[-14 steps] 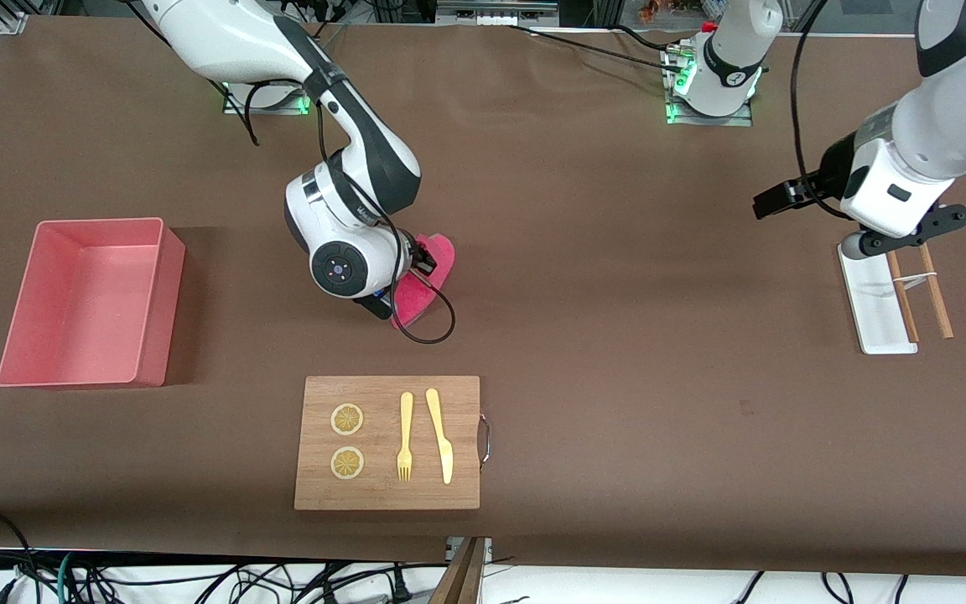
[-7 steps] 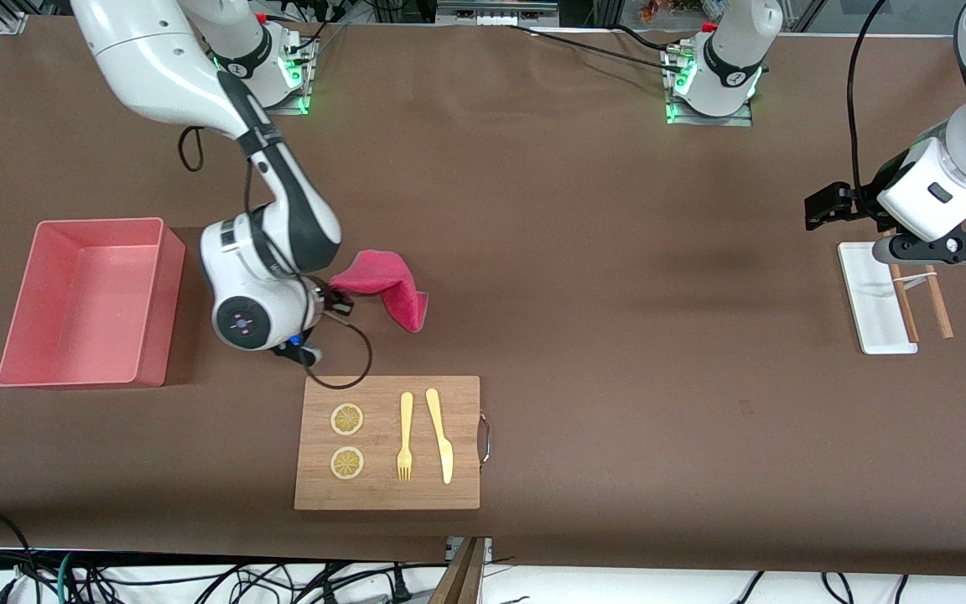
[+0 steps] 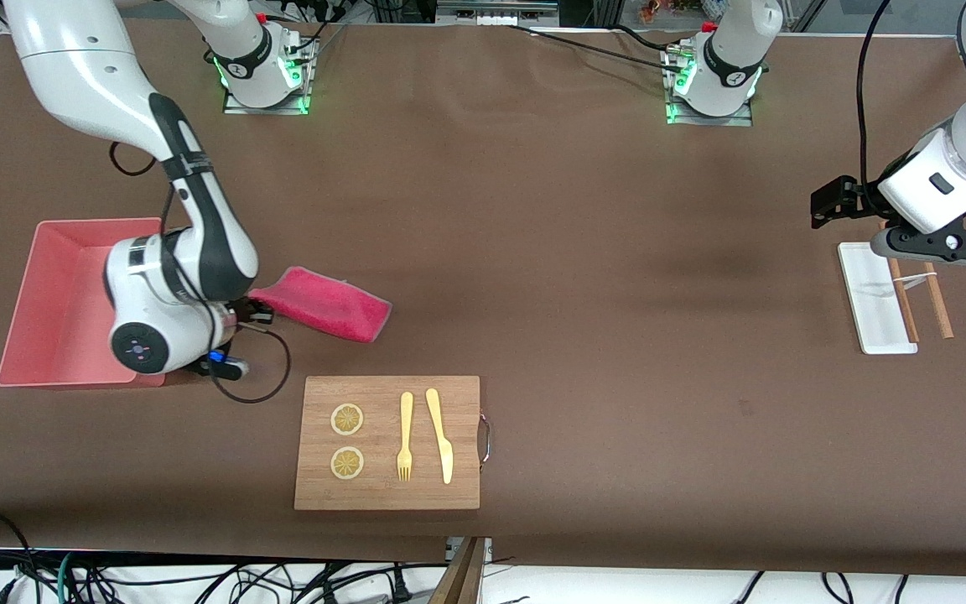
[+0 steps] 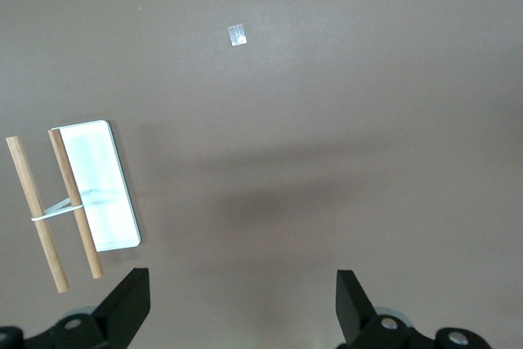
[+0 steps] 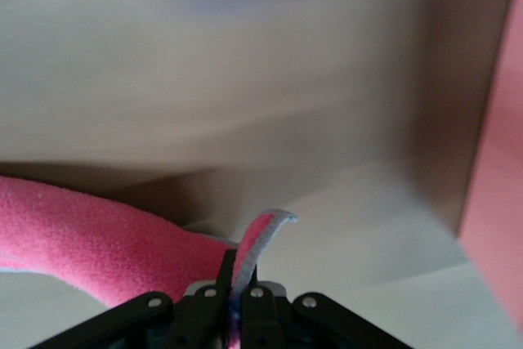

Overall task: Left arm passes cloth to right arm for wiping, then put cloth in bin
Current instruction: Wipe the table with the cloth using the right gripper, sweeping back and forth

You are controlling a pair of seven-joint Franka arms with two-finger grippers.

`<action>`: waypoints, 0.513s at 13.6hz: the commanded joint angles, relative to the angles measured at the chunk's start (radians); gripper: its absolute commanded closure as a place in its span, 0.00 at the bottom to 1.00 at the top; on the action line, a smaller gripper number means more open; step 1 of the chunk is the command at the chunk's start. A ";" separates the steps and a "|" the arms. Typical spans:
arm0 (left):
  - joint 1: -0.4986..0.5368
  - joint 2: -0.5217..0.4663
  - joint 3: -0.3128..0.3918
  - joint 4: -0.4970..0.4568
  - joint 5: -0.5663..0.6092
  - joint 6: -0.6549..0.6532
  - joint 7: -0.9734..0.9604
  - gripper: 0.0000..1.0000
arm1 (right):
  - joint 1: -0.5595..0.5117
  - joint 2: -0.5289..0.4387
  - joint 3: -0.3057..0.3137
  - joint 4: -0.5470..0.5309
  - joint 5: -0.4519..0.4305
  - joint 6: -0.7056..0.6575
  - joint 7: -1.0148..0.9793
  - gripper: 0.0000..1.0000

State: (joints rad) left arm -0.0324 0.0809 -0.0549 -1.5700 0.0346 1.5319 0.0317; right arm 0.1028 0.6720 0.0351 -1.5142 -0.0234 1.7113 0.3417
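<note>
Item, salmon-pink rectangular plastic bin: my right gripper has swept from mid-table to its inner wall, so I judge wiping done, binning imminent.

Item, fuzzy crimson-pink cloth: clamped at one edge, trailing lengthwise toward the left arm's end.

Item, left gripper: spread, empty, waiting over the white tray.

A fuzzy crimson-pink cloth and a salmon-pink rectangular plastic bin are seen on the brown bench. A tan wooden board is marked with yellow lemon slices and pale yellow plastic cutlery. A flat white tray is shown with brown wooden sticks.
</note>
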 commanded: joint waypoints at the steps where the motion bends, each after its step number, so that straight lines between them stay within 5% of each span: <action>1: 0.005 -0.018 0.009 0.002 0.025 -0.016 0.030 0.00 | -0.003 -0.017 -0.020 0.005 -0.029 -0.019 -0.082 1.00; 7: 0.005 -0.009 0.004 0.024 0.025 -0.030 0.019 0.00 | 0.096 -0.014 -0.012 0.006 -0.012 0.008 0.124 1.00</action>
State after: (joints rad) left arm -0.0302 0.0750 -0.0503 -1.5647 0.0346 1.5212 0.0324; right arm 0.1626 0.6688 0.0211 -1.5052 -0.0328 1.7135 0.3914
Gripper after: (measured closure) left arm 0.000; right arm 0.978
